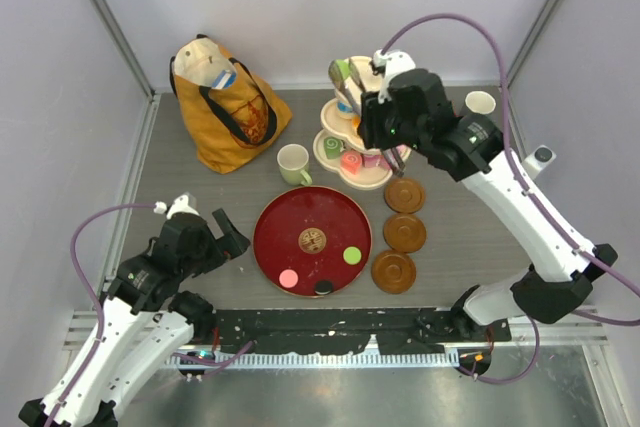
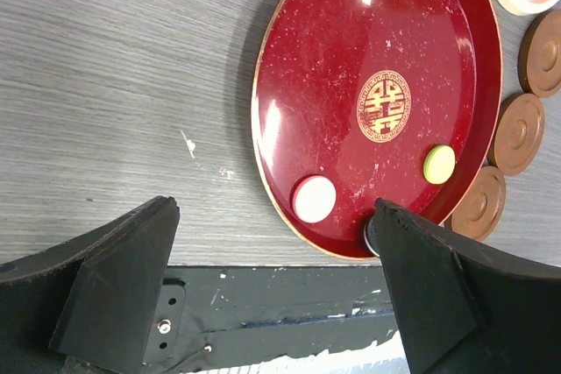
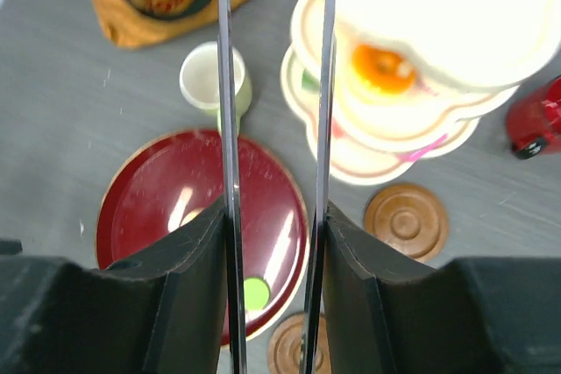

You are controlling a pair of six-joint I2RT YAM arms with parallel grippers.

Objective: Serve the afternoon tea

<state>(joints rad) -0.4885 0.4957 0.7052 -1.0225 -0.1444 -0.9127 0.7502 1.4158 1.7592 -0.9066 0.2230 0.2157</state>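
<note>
My right gripper (image 1: 385, 115) (image 3: 274, 216) is shut on a pair of metal tongs (image 1: 346, 89) (image 3: 228, 120), held over the cream tiered stand (image 1: 352, 175) (image 3: 412, 142). The tong tips lie outside the right wrist view. An orange pastry (image 3: 383, 67) sits on a middle tier, with more pastries (image 1: 350, 160) on the bottom tier. A pale green mug (image 1: 293, 163) (image 3: 215, 81) stands left of the stand and a red mug (image 3: 535, 120) to its right. Pink (image 1: 289, 278) (image 2: 314, 198), green (image 1: 352, 255) (image 2: 439, 164) and dark (image 1: 323, 287) macarons lie on the red tray (image 1: 300, 209) (image 2: 351, 32). My left gripper (image 1: 225, 237) (image 2: 276, 216) is open and holds nothing.
Three brown coasters (image 1: 405, 195) (image 1: 405, 233) (image 1: 393, 271) lie in a column right of the tray. A mustard tote bag (image 1: 225, 112) stands at the back left. A pale cup (image 1: 480, 103) sits at the back right beside my right arm.
</note>
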